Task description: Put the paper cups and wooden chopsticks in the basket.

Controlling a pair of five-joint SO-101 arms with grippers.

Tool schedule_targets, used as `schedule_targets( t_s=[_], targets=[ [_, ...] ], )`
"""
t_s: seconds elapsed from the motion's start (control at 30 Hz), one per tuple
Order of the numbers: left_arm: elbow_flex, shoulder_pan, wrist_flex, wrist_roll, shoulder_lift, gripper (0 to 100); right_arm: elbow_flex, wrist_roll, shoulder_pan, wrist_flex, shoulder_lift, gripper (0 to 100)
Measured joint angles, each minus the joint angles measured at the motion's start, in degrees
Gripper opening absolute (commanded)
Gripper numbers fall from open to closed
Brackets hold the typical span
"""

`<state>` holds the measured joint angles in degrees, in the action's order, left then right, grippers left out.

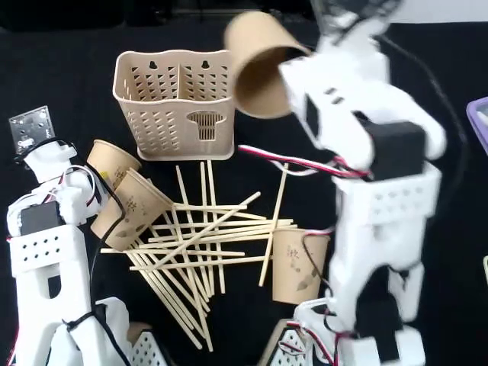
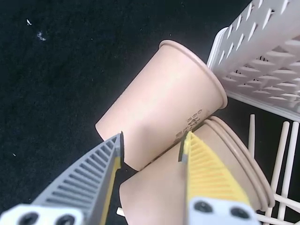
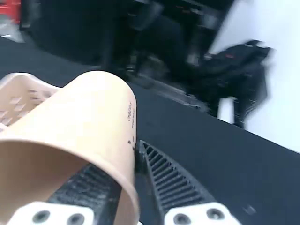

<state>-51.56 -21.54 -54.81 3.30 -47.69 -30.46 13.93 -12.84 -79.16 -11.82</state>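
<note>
The right gripper (image 3: 136, 161) has its ribbed jaws closed on the thin wall of a tan paper cup (image 1: 255, 65), one inside and one outside, holding it tilted in the air beside the rim of the beige perforated plastic basket (image 1: 175, 103). The left gripper (image 2: 152, 147) hangs with jaws apart over three cups (image 2: 164, 103), smooth and tapered, two of them nested, lying touching on their sides near the basket. Slim pale wooden chopsticks (image 1: 202, 236) lie crisscrossed on the black table (image 1: 61, 69) beside another cup (image 1: 299, 263) lying on its side.
</note>
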Motion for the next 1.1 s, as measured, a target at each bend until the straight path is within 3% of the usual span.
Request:
schedule_targets(
  t_s=[0.17,0.5,0.8,1.03,1.1],
  targets=[
    [0.0,0.0,0.0,0.0,0.0,22,-9.14,-0.44,-4.57,-2.55,11.87,1.1],
    [0.0,0.0,0.0,0.0,0.0,22,-33.49,-0.44,-5.1,-13.27,31.74,1.1],
    [0.0,0.0,0.0,0.0,0.0,22,-41.32,-0.44,-5.1,-17.23,40.35,1.7],
    [0.0,0.0,0.0,0.0,0.0,22,-41.32,-0.44,-5.27,-17.23,41.93,24.8],
    [0.0,0.0,0.0,0.0,0.0,22,-41.32,-0.44,-5.54,-17.14,41.93,26.2]
  ],
)
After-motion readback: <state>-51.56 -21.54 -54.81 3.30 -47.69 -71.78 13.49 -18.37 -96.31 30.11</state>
